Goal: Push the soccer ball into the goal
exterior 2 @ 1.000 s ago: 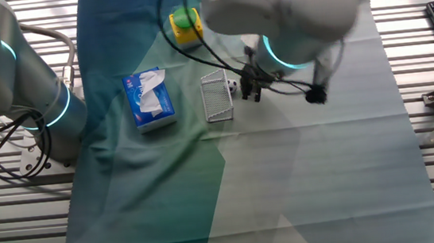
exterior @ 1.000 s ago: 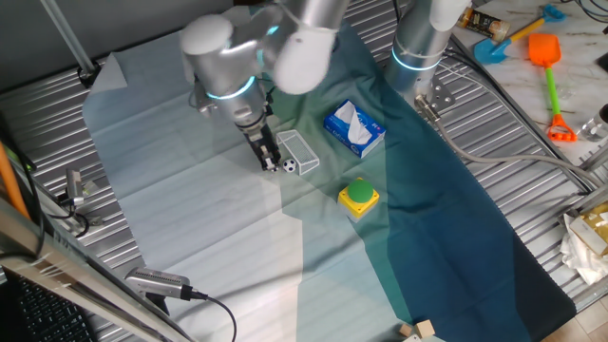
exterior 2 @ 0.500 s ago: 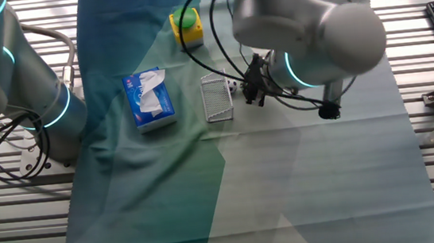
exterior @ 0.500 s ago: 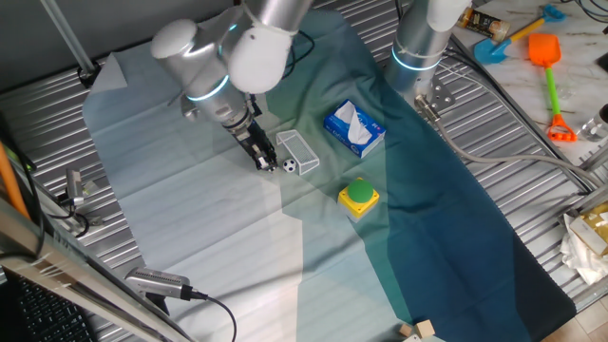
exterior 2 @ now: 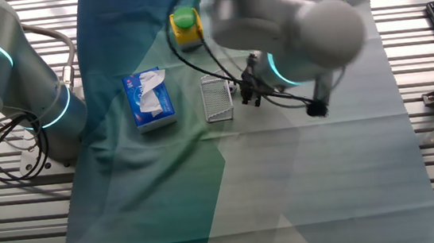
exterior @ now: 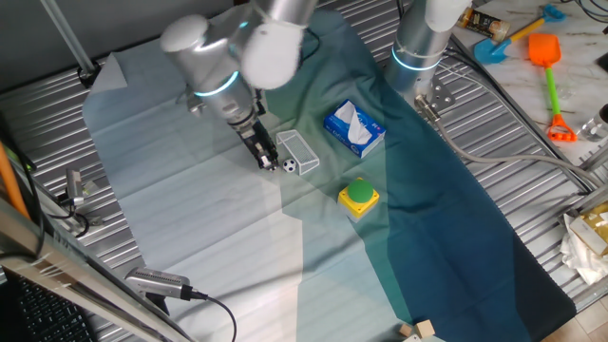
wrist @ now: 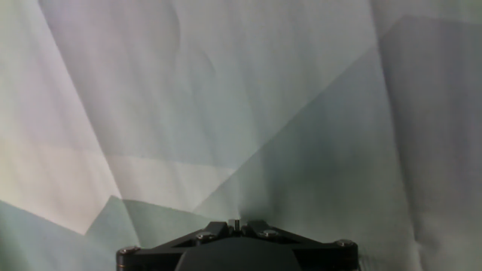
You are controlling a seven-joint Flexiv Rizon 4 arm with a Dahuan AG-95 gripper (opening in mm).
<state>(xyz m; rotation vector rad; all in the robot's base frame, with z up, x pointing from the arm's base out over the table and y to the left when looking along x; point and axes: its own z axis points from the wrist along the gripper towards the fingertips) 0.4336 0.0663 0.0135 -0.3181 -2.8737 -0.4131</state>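
Observation:
The soccer ball (exterior: 288, 165) is a tiny white ball with black patches. It lies at the near open end of the goal (exterior: 298, 152), a small white mesh frame on the cloth. In the other fixed view the goal (exterior 2: 216, 97) shows and the ball (exterior 2: 234, 86) is a small speck at its right side. My gripper (exterior: 268, 161) stands fingers down just left of the ball, close to it or touching it, jaws shut and empty. It also shows in the other fixed view (exterior 2: 248, 97). The hand view shows only cloth beyond my shut fingertips (wrist: 234, 224).
A blue-and-white tissue pack (exterior: 354, 129) lies right of the goal. A green button on a yellow base (exterior: 359, 196) sits in front of it. A second robot arm base (exterior: 418, 52) stands at the back. The cloth lies over a metal slatted table (exterior: 513, 161).
The arm's upper links have swung about above the table. The gripper tip stays beside the ball. Ball and goal have not visibly moved.

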